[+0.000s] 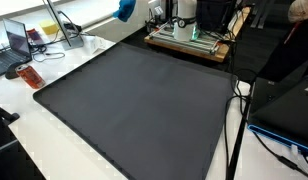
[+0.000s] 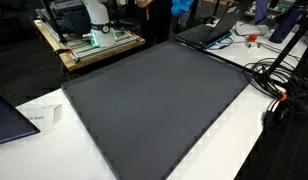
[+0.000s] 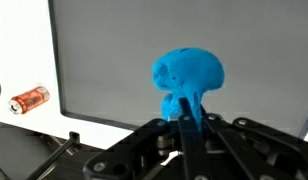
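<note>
The gripper (image 3: 187, 118) is clamped tight on the narrow lower end of a blue toy (image 3: 189, 74), and the toy's rounded bulk sticks out just past the fingertips. Beyond the jaws, well apart from them, lies a dark mat (image 3: 114, 60). Off to one side of the jaws, past the mat's edge, a small red can (image 3: 30, 99) rests on the white table (image 3: 19, 50).

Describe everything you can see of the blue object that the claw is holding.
The blue object is bright sky blue all over, with a rounded, lumpy head on a narrower stem, a bit like a mushroom. Its surface looks soft and matte, perhaps foam or rubber; finer detail is blurred. The shut claw pinches the stem, so the head stands out beyond the fingertips. Nothing else seems to touch it. Behind it lies the dark gray mat.
</note>
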Robot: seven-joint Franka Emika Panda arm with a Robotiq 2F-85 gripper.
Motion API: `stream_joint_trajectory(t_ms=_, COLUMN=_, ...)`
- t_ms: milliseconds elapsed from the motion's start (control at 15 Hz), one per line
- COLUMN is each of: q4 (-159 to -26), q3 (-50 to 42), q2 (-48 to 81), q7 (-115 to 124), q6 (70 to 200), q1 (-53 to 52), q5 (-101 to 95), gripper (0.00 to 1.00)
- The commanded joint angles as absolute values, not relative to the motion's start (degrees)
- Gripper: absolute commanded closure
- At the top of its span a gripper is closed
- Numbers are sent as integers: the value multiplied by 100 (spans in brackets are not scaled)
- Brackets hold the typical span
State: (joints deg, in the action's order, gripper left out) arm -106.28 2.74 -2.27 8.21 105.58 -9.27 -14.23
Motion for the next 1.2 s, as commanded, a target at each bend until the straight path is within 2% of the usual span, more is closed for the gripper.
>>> stream_joint_trajectory(t_ms=0, q4=-10328, q3=458, q2=-313, q7=874, q6=10352, q1=-806, q5=-1663, gripper=99)
stream_joint_trajectory(t_ms=67, q4=-10247, q3=482, q2=-306, q7=884, q6=10322, q1=-809, q5=-1705, gripper=99)
stream_joint_trajectory(t_ms=200, q4=-10118, q3=524, q2=-317, q7=909, q6=10308, q1=-819, q5=-1793, gripper=93)
stream_joint_trajectory(t_ms=267, q4=-10056, q3=543, q2=-324, q7=930, q6=10300, q1=-820, q5=-1869, gripper=95)
stream_joint_trajectory(t_ms=333, q4=-10004, q3=559, q2=-335, q7=968, q6=10305, q1=-819, q5=-1931, gripper=92)
stream_joint_trajectory(t_ms=400, q4=-9954, q3=573, q2=-347, q7=1038, q6=10315, q1=-815, q5=-2018, gripper=68)
stream_joint_trajectory(t_ms=533, q4=-9893, q3=591, q2=-383, q7=1199, q6=10325, q1=-807, q5=-2129, gripper=63)
stream_joint_trajectory(t_ms=1133, q4=-9790, q3=689, q2=-503, q7=1781, q6=9626, q1=-824, q5=-2128, gripper=1)
